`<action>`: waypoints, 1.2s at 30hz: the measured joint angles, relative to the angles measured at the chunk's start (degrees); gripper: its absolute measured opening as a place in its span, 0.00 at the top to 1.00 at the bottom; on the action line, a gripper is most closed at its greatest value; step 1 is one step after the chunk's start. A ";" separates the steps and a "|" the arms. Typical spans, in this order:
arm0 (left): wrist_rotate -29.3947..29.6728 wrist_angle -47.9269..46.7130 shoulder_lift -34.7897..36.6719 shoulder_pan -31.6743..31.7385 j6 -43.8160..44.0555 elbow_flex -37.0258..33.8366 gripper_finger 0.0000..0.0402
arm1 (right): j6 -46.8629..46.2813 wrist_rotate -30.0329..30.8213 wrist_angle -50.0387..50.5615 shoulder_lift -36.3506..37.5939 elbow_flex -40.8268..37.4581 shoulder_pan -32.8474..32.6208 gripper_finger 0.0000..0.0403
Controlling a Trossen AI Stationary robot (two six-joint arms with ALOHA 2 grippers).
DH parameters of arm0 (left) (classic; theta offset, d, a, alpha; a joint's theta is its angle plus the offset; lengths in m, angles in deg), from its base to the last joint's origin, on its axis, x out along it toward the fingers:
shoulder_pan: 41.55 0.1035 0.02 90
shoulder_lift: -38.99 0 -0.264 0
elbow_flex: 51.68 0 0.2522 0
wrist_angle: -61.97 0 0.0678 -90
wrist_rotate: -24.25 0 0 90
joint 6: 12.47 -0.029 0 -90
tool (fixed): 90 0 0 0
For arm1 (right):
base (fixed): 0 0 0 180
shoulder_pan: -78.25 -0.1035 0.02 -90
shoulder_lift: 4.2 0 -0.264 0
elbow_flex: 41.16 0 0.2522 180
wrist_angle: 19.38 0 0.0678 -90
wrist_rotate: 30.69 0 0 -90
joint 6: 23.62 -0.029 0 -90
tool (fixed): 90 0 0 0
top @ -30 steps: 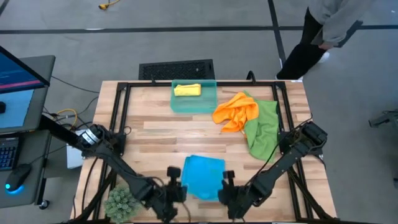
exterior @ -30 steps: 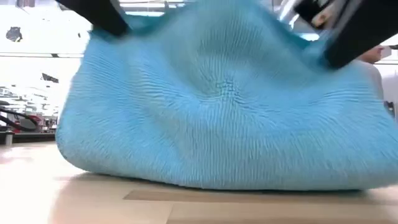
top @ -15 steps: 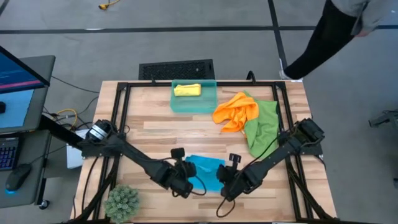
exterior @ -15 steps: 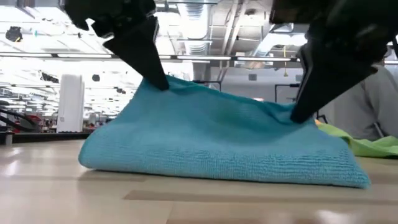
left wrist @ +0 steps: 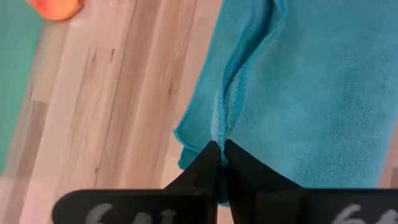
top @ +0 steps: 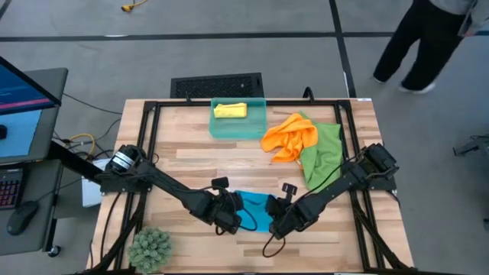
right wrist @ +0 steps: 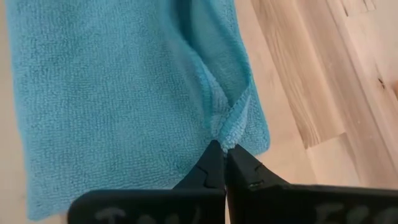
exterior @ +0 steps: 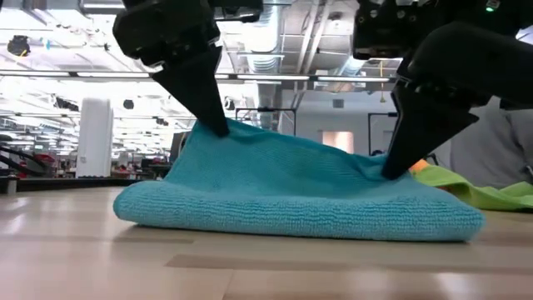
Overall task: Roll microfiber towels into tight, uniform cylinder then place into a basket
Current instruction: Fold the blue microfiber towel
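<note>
Wooden surface (top: 183,160) held basket (top: 238,127) w/ yellow towel (top: 230,111) inside; orange (top: 289,137) & green (top: 325,156) lay beside. Left hand (top: 229,218) & right hand (top: 280,221) each pinched shut on blue towel (top: 256,211), which had folded narrower since a sec ago, so rolling was underway.

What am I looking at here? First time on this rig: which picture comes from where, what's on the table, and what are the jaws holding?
Two dark robot arms work at a wooden table. The high view looks straight down, the low view looks level across the tabletop, and each wrist view looks past that arm's own jaws. The left gripper and right gripper are both shut on edges of the blue towel, which lies folded near the front. An orange towel and a green towel lie crumpled behind it to the right. The teal basket at the back holds a rolled yellow towel.
</note>
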 joint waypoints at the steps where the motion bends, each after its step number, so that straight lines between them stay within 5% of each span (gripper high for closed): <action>1: 0.00 0.08 0.00 0.00 0.00 0.00 0.97 | 0.00 0.00 -0.10 0.00 0.00 0.02 0.98; 19: -2.35 0.00 0.00 0.04 -3.95 0.00 0.59 | -2.91 -2.12 -2.74 -0.83 -0.02 0.81 0.93; 36: -4.50 12.13 0.02 -3.20 -7.70 -5.66 0.60 | -2.60 -3.31 -2.33 -0.70 -0.02 1.18 0.62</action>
